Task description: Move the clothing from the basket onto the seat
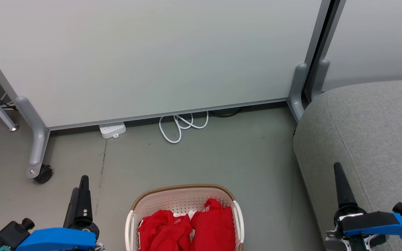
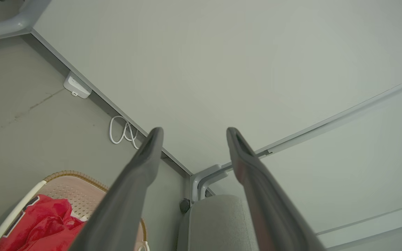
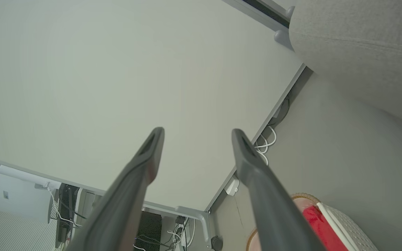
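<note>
- A pale panel (image 1: pixel 152 52) on grey wheeled feet stands across the back, with bare grey floor (image 1: pixel 222 157) in front of it.
- The seat (image 1: pixel 379 132) fills the robot's right side, its rounded corner near the panel's foot and apart from the basket.
- The basket (image 1: pixel 183 188) sits on the floor at the bottom middle of the head view, between the two arms.
- The clothing (image 1: pixel 187 226) lies inside the basket as two red heaps side by side, with white trim showing where they meet.
- The left gripper (image 2: pixel 194 131) is left of the basket. Its fingers are spread wide, hold nothing and point toward the panel.
- The right gripper (image 3: pixel 198 131) shows against the seat's near edge in the head view. Its fingers are also wide apart with nothing between them.
- A white cord (image 1: pixel 181 125) loops on the floor under the panel.
- A white power strip (image 1: pixel 112 130) lies just left of the cord.
</note>
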